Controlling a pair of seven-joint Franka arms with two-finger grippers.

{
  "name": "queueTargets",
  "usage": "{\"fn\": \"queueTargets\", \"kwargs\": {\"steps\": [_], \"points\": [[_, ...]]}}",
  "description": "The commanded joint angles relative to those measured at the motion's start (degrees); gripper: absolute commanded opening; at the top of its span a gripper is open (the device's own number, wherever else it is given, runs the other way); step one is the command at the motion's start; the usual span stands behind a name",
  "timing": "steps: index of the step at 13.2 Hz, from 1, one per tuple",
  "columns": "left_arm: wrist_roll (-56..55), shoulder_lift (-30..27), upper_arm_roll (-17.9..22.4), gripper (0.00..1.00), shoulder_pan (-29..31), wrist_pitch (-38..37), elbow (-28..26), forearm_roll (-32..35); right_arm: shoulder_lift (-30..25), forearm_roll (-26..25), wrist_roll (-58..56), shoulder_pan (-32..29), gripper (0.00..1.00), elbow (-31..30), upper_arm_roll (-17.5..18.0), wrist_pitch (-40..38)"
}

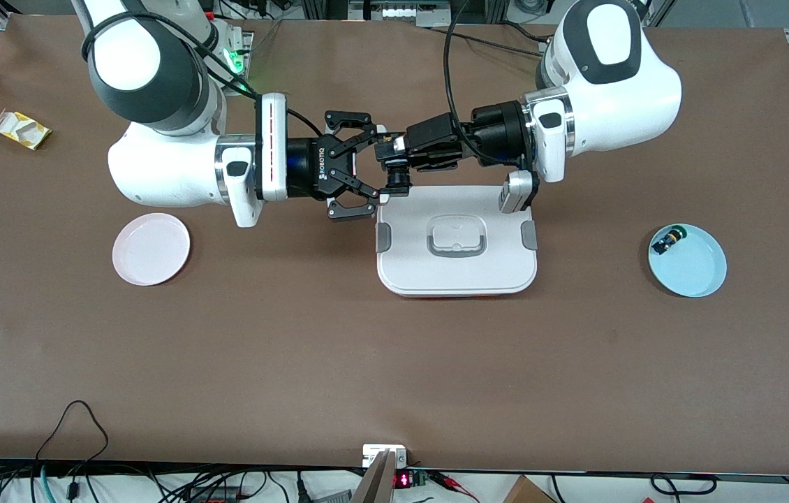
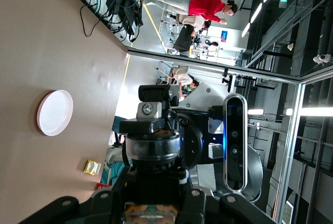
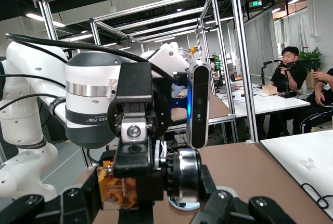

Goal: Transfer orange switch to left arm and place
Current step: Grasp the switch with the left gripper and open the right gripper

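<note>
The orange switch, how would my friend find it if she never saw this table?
Find the big white box mid-table. Above its edge toward the robots, two grippers meet, and the left gripper pinches the orange switch up in the air. The other switch lies in the blue plate.

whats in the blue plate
The blue plate, toward the left arm's end of the table, holds one tiny switch with black, blue and green-yellow parts, lying near its rim. The rest of the plate shows bare; nothing covers it.
</note>
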Motion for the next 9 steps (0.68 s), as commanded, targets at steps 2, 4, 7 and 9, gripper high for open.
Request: {"fn": "queueTargets", "kwargs": {"steps": [2, 4, 7, 9], "points": [[1.5, 0.6, -0.3, 0.13, 0.3, 0.1, 1.3, -0.8, -1.1, 1.6, 1.1, 0.6, 0.97, -0.9, -0.2, 0.6], [1.5, 0.6, -0.3, 0.14, 0.3, 0.1, 1.3, -0.6, -1.4, 1.6, 1.4, 0.5, 1.00, -1.0, -0.2, 0.5], [1.7, 0.6, -0.3, 0.15, 0.3, 0.0, 1.1, -0.6, -2.1, 1.5, 3.8, 0.0, 1.00, -1.2, -0.4, 0.4], [1.8, 0.5, -0.3, 0.15, 0.3, 0.0, 1.1, 1.8, -2.5, 0.9, 4.3, -1.3, 1.00, -1.7, -0.7, 0.0]]}}
